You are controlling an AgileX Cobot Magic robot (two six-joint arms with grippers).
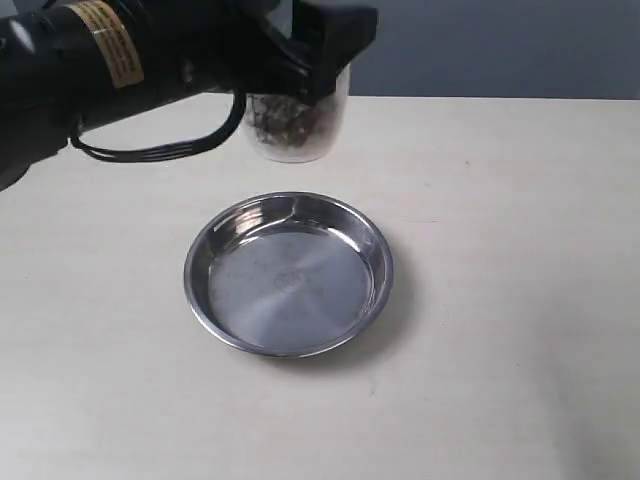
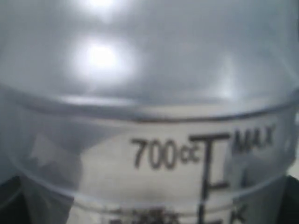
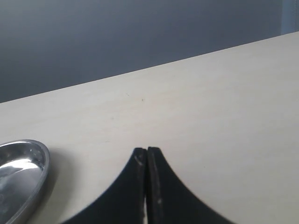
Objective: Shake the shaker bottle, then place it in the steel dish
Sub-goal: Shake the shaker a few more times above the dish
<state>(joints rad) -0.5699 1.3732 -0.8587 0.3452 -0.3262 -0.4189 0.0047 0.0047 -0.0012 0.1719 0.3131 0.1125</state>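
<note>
The clear shaker bottle (image 1: 295, 128) hangs above the table behind the steel dish (image 1: 288, 273), brownish bits showing in its lower part. My left gripper (image 1: 305, 55) is shut on the bottle's upper part; the black arm covers its top. In the left wrist view the shaker bottle (image 2: 149, 116) fills the frame, with "700cc" and "MAX" marks printed on it, and the fingertips show at the lower corners. My right gripper (image 3: 147, 151) is shut with nothing in it, low over the table beside the steel dish (image 3: 21, 175). The right gripper is out of the exterior view.
A pale wooden table (image 1: 500, 300) spreads all round the dish. A grey-blue wall (image 1: 500, 45) runs behind the table's far edge. Black cables (image 1: 160, 148) loop under the left arm.
</note>
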